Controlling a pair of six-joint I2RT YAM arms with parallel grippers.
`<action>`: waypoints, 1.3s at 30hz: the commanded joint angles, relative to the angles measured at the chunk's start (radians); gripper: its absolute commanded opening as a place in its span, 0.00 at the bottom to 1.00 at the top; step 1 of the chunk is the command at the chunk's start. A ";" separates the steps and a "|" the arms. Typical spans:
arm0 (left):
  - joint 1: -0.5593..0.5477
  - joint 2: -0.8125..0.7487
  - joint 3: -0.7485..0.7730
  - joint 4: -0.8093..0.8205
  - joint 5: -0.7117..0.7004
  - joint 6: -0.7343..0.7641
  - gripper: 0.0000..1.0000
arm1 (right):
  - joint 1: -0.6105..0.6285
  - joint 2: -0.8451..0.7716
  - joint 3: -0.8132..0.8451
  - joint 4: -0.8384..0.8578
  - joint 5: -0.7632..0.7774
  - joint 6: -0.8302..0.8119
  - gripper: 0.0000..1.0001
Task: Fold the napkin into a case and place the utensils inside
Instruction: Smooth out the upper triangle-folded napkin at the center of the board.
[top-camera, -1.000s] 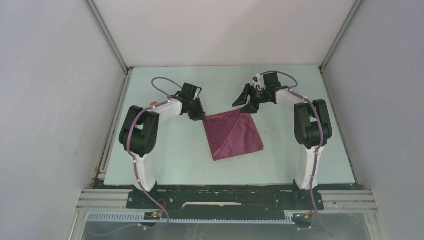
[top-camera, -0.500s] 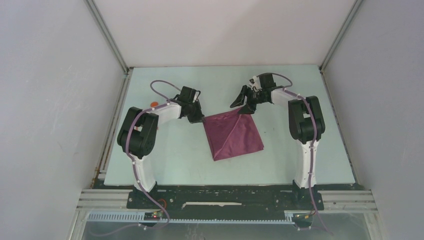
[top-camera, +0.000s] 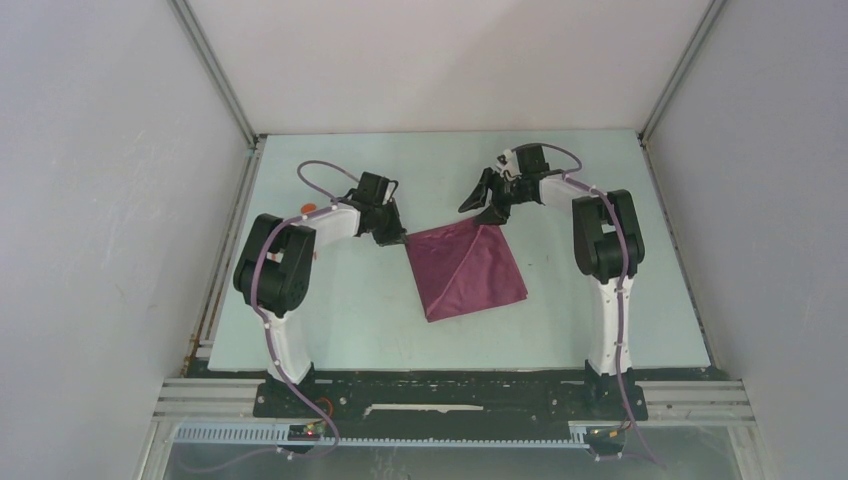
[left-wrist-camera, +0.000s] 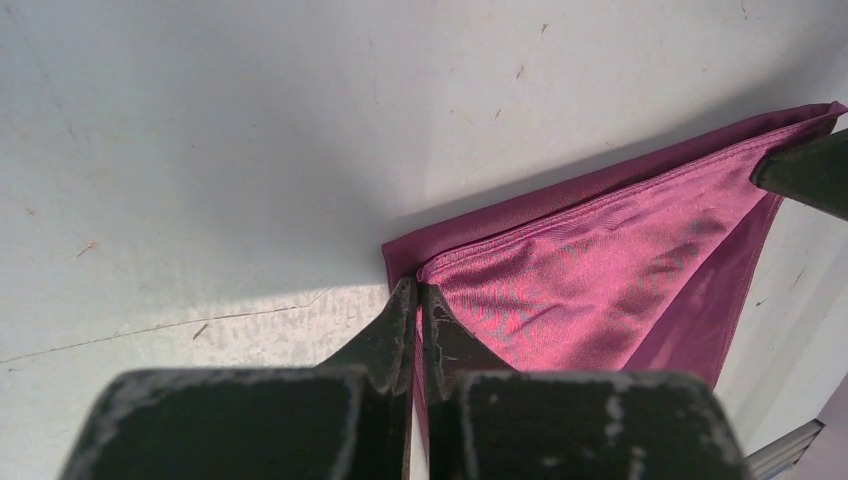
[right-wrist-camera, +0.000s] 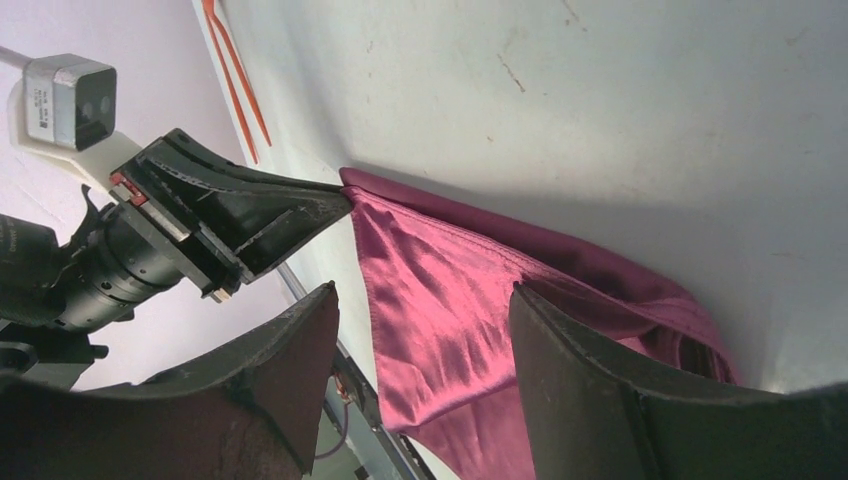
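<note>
Early stage. Pinches napkin (top-camera: 465, 270) corner in left gripper (left-wrist-camera: 418, 295), fingers together on top layer. Holds right gripper (right-wrist-camera: 420, 300) spread wide, empty, just over napkin's far corner. Shows napkin part-folded on table (top-camera: 350, 310), between both grippers; no narrow case yet. Leaves folds to finish, then utensils: orange piece (top-camera: 308, 207), likely one, behind left gripper, outside cloth.

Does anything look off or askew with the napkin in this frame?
Slightly. The napkin lies turned at an angle, and its folded layers do not line up: in the left wrist view a strip of the lower layer shows beyond the top layer's edge, by the left gripper. No damage visible.
</note>
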 joint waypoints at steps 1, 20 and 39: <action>0.009 -0.031 0.028 0.017 -0.011 -0.004 0.04 | -0.002 0.026 0.043 0.022 -0.005 0.008 0.71; 0.006 -0.204 -0.007 -0.020 -0.149 0.007 0.36 | -0.004 0.076 0.071 0.038 -0.013 0.015 0.71; -0.011 -0.006 -0.065 0.258 0.175 -0.193 0.06 | -0.004 0.068 0.074 0.035 -0.017 0.002 0.76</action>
